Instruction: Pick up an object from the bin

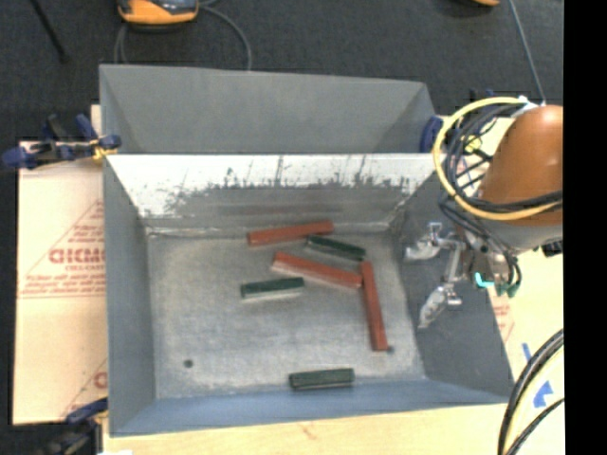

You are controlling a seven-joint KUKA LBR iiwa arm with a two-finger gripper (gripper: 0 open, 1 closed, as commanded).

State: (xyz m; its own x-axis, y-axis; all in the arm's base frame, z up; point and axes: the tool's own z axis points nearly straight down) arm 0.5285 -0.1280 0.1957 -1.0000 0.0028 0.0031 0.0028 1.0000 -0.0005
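- Grey metal bin point(128, 301) with sloped walls and a flat floor. The landmark for every place below is the upright red-brown bar point(373, 306), which lies on the floor close to the foot of the view-right wall.
- Arm with orange cover point(531, 159) and cable loops: view-right of the landmark bar and higher in view.
- Tool point(427, 281): just view-right of the landmark bar, over the sloped wall, about level with the bar's middle. Fingers are spread with nothing between them, so it is released and empty.
- Key relation: the landmark bar is the thing nearest the tool and lies to its view-left. The bar's long axis runs top to bottom in view, slightly tilted, roughly parallel to the line between the two fingertips. Judgement: pinching its narrow side needs a shift view-left and likely a wrist turn, and the nearby wall may crowd the fingers.
- Tilted red-brown bar point(318, 270): view-left of the landmark's top end. Touching or just apart, can't tell.
- Third red-brown bar point(289, 232): farther up and view-left, roughly horizontal, by the back wall.
- Dark green bar point(334, 247): up-left of the landmark, between those two red ones.
- Green bar with pale edge point(272, 288): well view-left of the landmark.
- Lone dark green bar point(321, 378): below-left of the landmark's bottom end, by the front wall.
- Dark speck point(188, 364): far view-left, can't tell what it is.
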